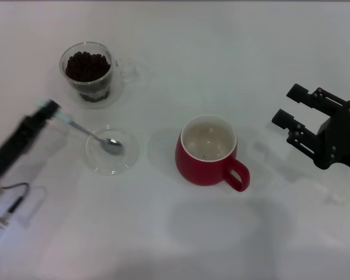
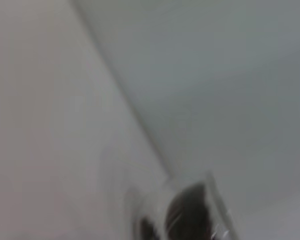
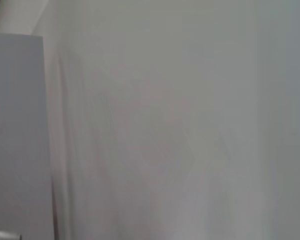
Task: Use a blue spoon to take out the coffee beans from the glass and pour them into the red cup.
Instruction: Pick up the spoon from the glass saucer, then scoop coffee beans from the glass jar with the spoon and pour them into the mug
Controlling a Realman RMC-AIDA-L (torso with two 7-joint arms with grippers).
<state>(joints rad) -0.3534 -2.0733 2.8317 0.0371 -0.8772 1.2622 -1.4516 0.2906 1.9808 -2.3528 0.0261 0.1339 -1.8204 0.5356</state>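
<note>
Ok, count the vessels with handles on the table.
2. The glass of coffee beans stands far left; the red cup sits mid-table. The handleless dish between them holds the spoon. None looks hidden.

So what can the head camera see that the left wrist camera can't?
Only the head view shows the red cup, the blue spoon with its bowl on a clear dish, and both grippers: left at the spoon's handle, right off to the side. The left wrist view adds nothing of its own. Both show the glass of coffee beans on the table.
</note>
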